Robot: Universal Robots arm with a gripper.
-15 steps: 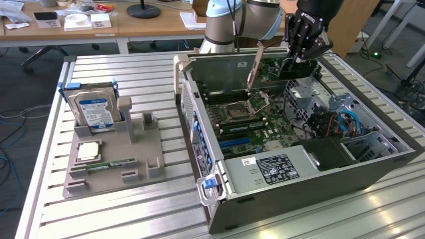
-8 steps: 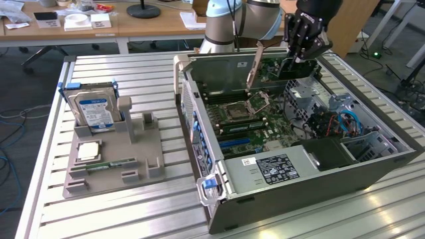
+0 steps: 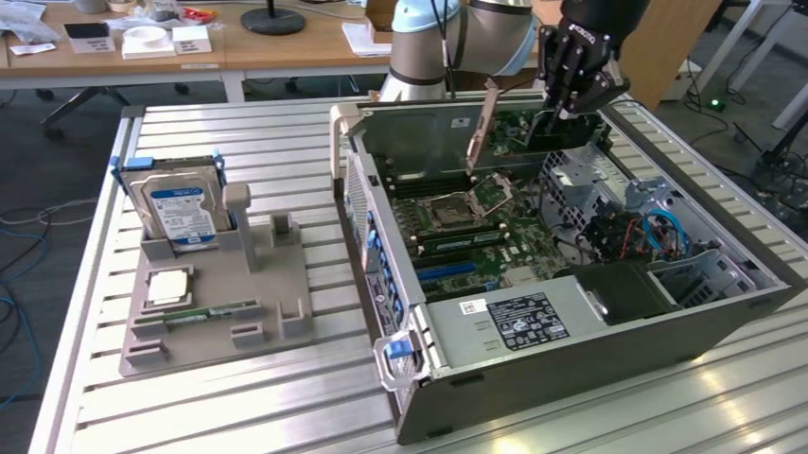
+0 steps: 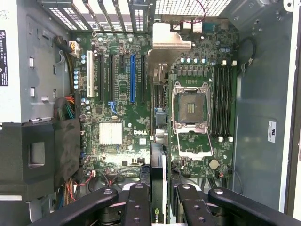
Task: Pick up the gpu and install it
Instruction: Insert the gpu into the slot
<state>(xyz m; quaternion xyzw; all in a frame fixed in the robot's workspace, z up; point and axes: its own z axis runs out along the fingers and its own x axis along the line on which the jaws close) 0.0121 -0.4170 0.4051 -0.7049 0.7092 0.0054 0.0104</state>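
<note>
Grip — pincer [image 4: 157,200] pinching gpu [image 4: 158,165] edge-on | position — gpu above motherboard [image 4: 117,94] inside open case [image 3: 569,350]

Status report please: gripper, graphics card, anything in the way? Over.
Gripper shut on graphics card. Card held edge-down over the motherboard inside the open case, not seated. No obstacle seen beneath it.
</note>
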